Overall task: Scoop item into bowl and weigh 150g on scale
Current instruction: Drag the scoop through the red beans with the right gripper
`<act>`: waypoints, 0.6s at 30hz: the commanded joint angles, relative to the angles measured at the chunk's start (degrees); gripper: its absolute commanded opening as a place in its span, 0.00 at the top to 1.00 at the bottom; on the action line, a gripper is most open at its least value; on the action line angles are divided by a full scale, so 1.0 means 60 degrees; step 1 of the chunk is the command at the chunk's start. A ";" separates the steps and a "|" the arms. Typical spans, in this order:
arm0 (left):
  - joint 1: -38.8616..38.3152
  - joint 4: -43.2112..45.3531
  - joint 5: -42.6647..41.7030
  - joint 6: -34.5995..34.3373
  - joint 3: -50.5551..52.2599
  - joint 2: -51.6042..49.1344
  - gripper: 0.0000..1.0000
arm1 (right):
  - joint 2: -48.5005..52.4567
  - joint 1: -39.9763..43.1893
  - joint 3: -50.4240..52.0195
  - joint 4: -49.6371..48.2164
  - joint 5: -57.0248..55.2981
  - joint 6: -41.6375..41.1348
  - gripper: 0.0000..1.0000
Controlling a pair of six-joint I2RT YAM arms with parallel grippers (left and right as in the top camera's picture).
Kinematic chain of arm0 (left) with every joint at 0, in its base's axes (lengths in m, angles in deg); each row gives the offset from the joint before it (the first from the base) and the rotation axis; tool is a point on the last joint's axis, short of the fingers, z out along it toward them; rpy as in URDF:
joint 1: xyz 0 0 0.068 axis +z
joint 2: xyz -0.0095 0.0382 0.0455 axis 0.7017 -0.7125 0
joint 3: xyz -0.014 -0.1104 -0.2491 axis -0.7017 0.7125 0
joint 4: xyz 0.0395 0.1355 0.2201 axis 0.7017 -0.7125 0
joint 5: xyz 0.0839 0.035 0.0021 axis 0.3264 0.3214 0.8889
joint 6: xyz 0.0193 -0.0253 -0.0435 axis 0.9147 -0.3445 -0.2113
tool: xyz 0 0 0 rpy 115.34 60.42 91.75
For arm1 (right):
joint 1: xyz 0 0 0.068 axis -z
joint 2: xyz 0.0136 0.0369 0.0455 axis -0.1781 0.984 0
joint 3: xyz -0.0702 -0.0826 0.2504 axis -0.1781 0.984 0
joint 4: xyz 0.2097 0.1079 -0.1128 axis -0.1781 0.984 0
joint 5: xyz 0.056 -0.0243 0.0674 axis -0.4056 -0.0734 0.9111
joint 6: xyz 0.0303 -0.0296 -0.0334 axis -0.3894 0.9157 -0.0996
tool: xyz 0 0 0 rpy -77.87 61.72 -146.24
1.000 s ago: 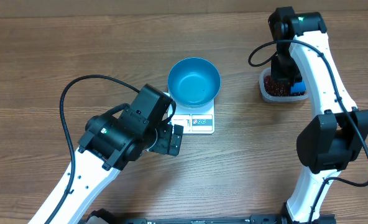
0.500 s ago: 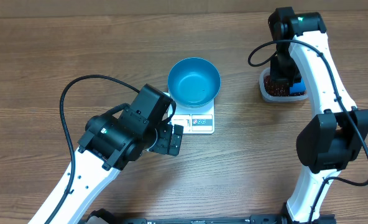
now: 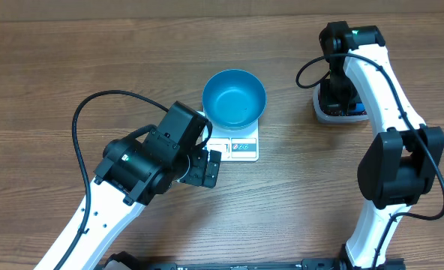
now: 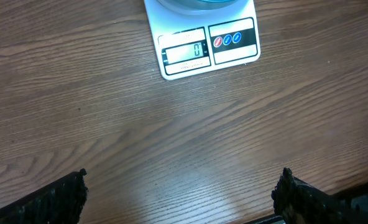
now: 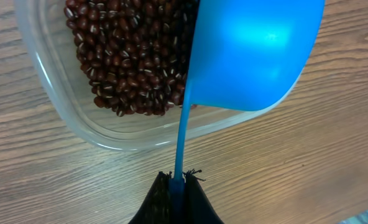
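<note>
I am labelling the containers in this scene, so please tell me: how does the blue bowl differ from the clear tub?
The bowl is round and opaque blue; the tub is clear with straighter sides. The bowl is empty; the tub holds beans. The bowl sits on the scale; the tub rests on the table. Both are open on top.

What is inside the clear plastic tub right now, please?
Dark red-brown beans lie heaped in the visible part of the tub. The blue scoop, clamped by its handle in the right gripper, covers the rest, so whatever lies beneath it is hidden.
</note>
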 commanded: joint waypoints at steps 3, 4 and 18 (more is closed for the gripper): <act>-0.0036 0.0007 -0.0007 -0.0095 -0.0004 0.0069 0.00 | 0.0091 0.0025 0.0084 -0.0138 0.0758 0.0168 0.96; -0.0036 0.0007 -0.0007 -0.0095 -0.0004 0.0069 0.00 | 0.0091 0.0025 0.0084 -0.0131 0.0874 0.0197 0.96; -0.0036 0.0007 -0.0011 -0.0095 -0.0004 0.0069 0.00 | 0.0080 0.0029 -0.0699 0.0699 0.1235 0.0408 0.96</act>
